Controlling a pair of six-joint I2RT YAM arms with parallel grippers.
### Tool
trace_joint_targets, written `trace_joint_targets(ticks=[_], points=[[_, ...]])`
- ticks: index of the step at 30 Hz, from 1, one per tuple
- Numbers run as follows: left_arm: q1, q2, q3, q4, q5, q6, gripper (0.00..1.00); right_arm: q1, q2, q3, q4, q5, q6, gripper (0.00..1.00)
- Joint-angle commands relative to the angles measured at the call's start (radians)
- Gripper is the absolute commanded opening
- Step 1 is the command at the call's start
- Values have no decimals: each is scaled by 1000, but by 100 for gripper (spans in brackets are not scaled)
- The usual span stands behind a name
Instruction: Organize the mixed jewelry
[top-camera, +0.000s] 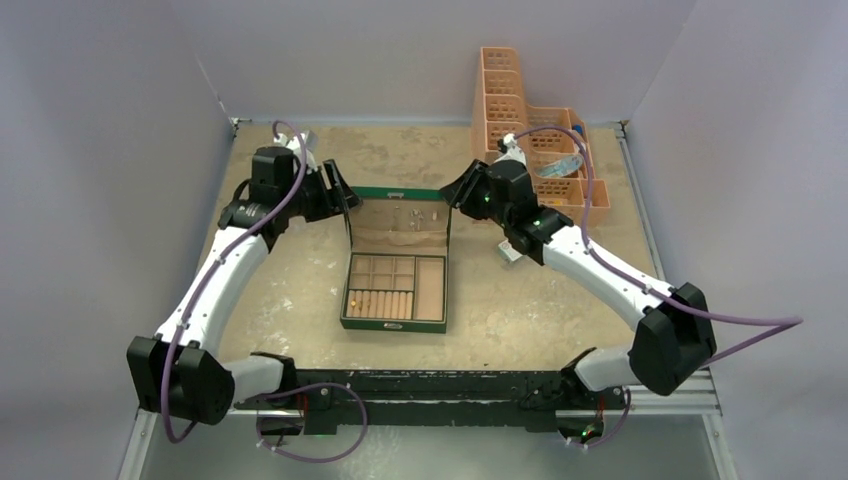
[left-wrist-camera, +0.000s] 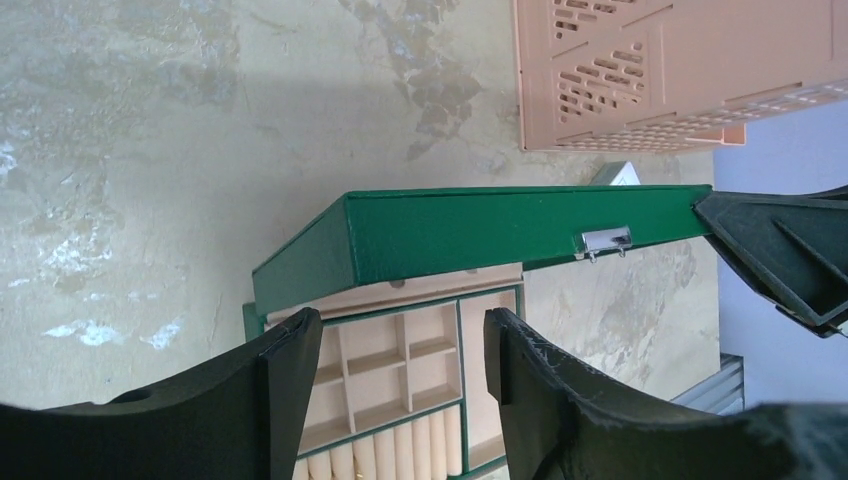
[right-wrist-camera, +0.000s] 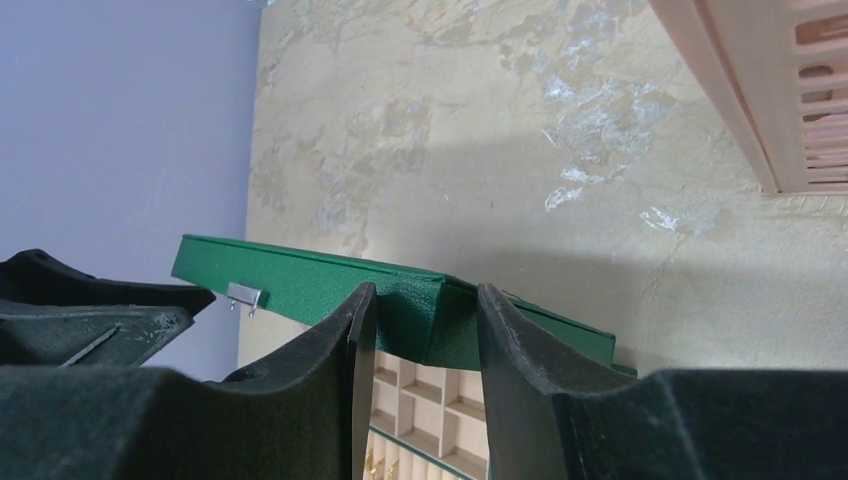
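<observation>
The green jewelry box (top-camera: 392, 325) stands open mid-table with its lid (top-camera: 400, 193) upright. Tiny metal pieces (top-camera: 415, 215) hang inside the lid, and gold rings (top-camera: 356, 297) sit in the ring rolls at the tray's left. My left gripper (top-camera: 340, 200) is at the lid's left top corner. In the left wrist view it (left-wrist-camera: 400, 325) is open wide, just short of the lid (left-wrist-camera: 470, 230). My right gripper (top-camera: 458, 190) is at the right top corner. There its fingers (right-wrist-camera: 425, 295) stand either side of the lid's corner (right-wrist-camera: 440, 310); whether they touch it is unclear.
Peach slotted baskets (top-camera: 520, 130) stand at the back right, close behind the right arm. A small white box (left-wrist-camera: 620, 173) lies to the right of the jewelry box. A silver latch (left-wrist-camera: 605, 240) hangs on the lid's rim. Grey walls close off the back and both sides.
</observation>
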Motion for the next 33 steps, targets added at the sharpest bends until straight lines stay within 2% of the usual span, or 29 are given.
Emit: trace_joint_targets(ticks=[1, 9, 15, 19, 22, 29, 33], points=[[3, -103, -2, -35, -12, 10, 60, 24, -39, -83, -24, -191, -50, 38], [3, -282, -52, -161, -45, -23, 60, 37, -130, -256, 8, -248, -7, 37], [3, -355, -108, -228, -47, -72, 61, 72, -178, -374, 35, -318, 45, 36], [3, -342, -77, -310, -150, -38, 62, 91, -262, -437, -32, -374, 34, 36], [3, -311, -20, -353, -219, 7, 63, 91, -342, -454, -140, -341, 1, 37], [3, -315, -67, -322, -111, -34, 63, 90, -432, -510, -187, -378, 7, 37], [3, -306, -122, -330, -77, -68, 63, 92, -411, -495, -146, -381, 4, 40]])
